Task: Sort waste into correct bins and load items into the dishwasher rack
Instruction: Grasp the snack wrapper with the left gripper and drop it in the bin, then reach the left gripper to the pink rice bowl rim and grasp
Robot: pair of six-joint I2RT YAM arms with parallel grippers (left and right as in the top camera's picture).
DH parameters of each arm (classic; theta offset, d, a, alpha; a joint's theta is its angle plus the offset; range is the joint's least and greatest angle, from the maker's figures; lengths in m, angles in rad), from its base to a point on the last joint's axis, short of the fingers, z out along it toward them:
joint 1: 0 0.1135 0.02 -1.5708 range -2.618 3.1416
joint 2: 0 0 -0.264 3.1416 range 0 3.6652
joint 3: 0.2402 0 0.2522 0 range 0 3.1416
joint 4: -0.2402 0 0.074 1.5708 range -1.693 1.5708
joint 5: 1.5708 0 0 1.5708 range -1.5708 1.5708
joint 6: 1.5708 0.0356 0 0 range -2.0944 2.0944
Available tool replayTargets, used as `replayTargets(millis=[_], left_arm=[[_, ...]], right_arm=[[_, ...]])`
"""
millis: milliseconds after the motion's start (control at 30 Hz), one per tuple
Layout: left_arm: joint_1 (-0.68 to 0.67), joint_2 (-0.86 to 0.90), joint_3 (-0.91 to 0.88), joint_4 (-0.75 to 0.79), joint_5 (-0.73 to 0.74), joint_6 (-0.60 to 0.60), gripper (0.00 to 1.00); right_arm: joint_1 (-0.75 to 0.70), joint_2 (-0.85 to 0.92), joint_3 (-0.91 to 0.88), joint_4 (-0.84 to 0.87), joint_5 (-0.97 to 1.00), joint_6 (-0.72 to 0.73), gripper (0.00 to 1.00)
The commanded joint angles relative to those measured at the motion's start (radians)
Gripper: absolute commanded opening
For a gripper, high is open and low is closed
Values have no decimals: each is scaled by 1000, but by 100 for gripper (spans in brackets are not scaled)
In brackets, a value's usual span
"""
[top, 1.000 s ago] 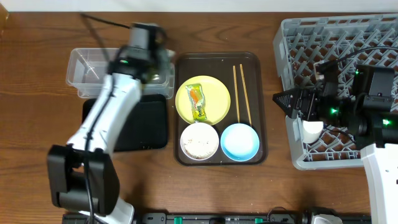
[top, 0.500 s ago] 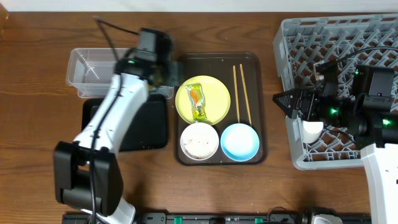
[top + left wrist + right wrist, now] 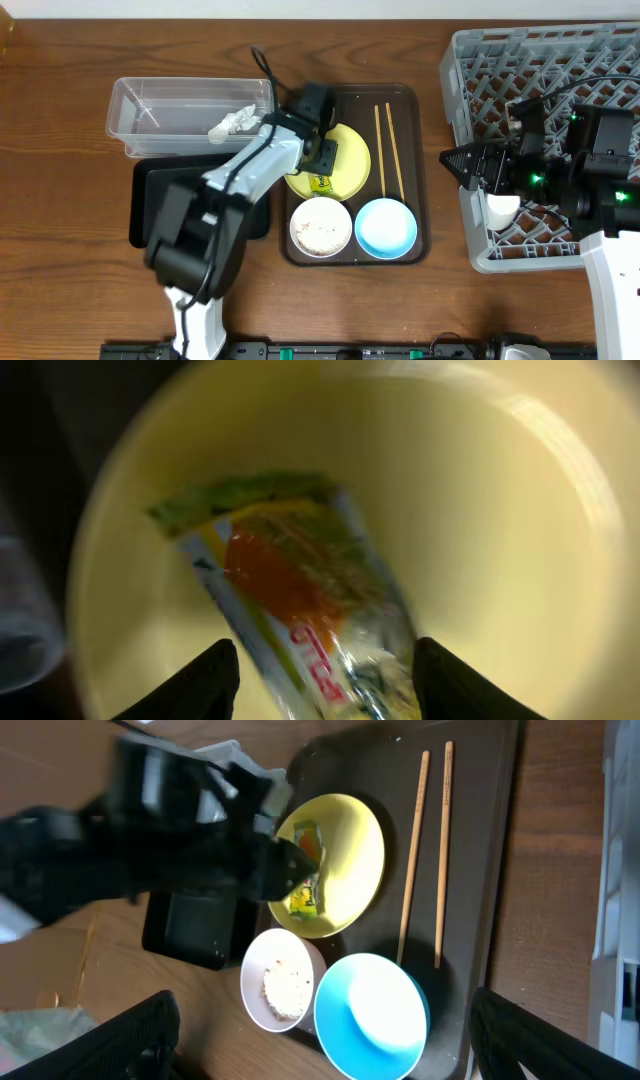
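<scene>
My left gripper [image 3: 325, 155] [image 3: 325, 685] is open, low over the pale-yellow plate [image 3: 355, 165] [image 3: 500, 510], its fingertips either side of the yellow-green snack wrapper [image 3: 290, 590] [image 3: 320, 183]. A crumpled white paper scrap [image 3: 232, 122] lies in the clear tub [image 3: 120, 100]. The white bowl [image 3: 320, 226] [image 3: 280, 985] holds rice. The light-blue bowl [image 3: 386, 227] [image 3: 370, 1010] is beside it. Two chopsticks [image 3: 386, 150] [image 3: 427, 850] lie on the brown tray [image 3: 410, 100]. My right gripper [image 3: 450, 160] [image 3: 330, 1040] is open and empty, beside the grey rack [image 3: 540, 80].
The black tray [image 3: 160, 200] sits in front of the clear tub, left of the brown serving tray. The left arm [image 3: 170, 830] reaches across both toward the plate. A white object [image 3: 500, 208] shows under the right arm in the rack.
The left arm has swung right from over the clear tub to over the yellow plate. The crumpled paper now shows lying in the tub. The right arm has not moved.
</scene>
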State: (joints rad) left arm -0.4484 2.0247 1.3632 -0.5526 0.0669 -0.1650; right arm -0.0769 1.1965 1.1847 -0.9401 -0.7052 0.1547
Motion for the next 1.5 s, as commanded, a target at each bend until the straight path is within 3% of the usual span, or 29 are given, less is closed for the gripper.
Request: replayTargets(millis=[0,200,567,733,833,867,900,933,967,1100,1333,1467], left_arm=[[3,26,-10,2,-23,-20,49],[1,-1,11,-27,40,-25,6],[89,-275,72,-72,-27,-27,6],[190,-285,69,-69,-190,-27,6],[262,-262,69,-36,-183,-28,6],[281,-255,69,-25,-182,-28,12],[298,-248,69,-11,-180,-28,28],[308,-244,69,-3,-180,-27,58],[315,-242,69,3,-180,-26,64],[316,-274,86,-25,-124,32,65],[258,-446,101,-153,5,34,65],[198,-525,101,-243,-11,34,57]], right_arm=[[7,0,12,-2,-2,-14,90],[7,0,12,-2,-2,-14,90],[7,0,12,-10,-2,-14,90],[7,0,12,-10,-2,-14,91],[7,0,12,-9,-2,-14,91],[7,0,12,-9,-2,-14,90],[7,0,12,-10,-2,-14,91],[7,0,12,-10,-2,-14,91],[7,0,12,-10,-2,-14,91],[7,0,12,-10,-2,-14,91],[7,0,12,-7,-1,-14,91],[7,0,12,-5,3,-14,91]])
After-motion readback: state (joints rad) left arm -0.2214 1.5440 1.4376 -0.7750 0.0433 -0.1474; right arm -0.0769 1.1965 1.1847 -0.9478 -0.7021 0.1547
